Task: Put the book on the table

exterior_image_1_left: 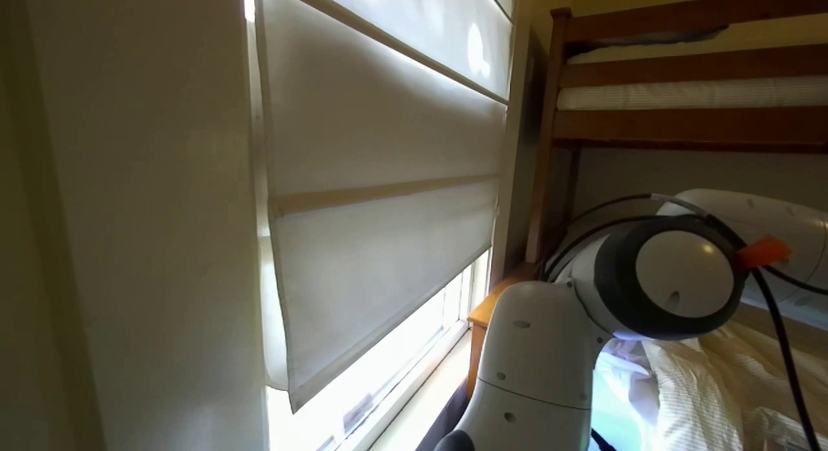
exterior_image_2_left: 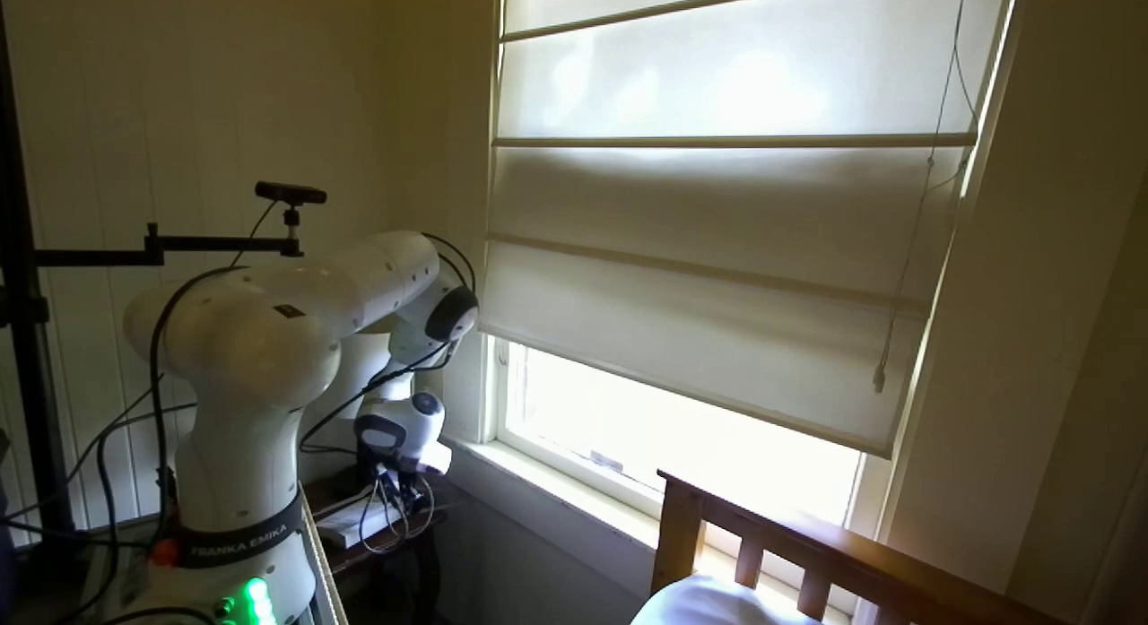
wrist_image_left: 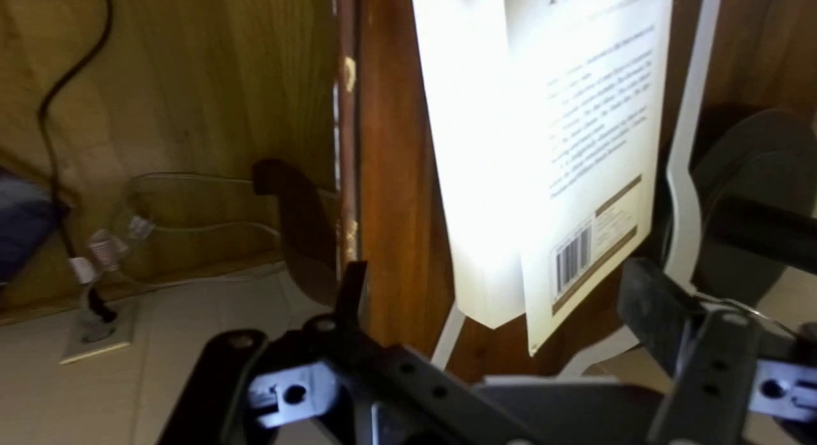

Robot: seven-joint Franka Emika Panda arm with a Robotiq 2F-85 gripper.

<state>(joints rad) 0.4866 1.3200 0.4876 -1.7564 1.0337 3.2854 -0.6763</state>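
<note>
1. In the wrist view the gripper (wrist_image_left: 496,272) has its two fingers spread wide apart, with the near end of a paperback book (wrist_image_left: 549,158) showing between them. Whether the finger nearer the barcode (wrist_image_left: 573,256) touches the book cannot be told.
2. The book lies on a dark wooden table (wrist_image_left: 397,209); its far end runs out of the frame.
3. Its back cover, printed with text, faces the camera, the near corner standing slightly away from the pages. Glare washes out much of it.
4. In an exterior view the Franka arm (exterior_image_2_left: 256,338) bends down to the table beside the window (exterior_image_2_left: 691,419), with cables looping around the gripper.
5. In both exterior views a pale Roman shade (exterior_image_1_left: 388,127) covers the window's upper part, bright light below it.
6. In an exterior view a wooden bunk bed (exterior_image_1_left: 686,124) stands behind the arm.
7. The wrist view also shows a wall outlet (wrist_image_left: 99,333) with cords running to it.
</note>
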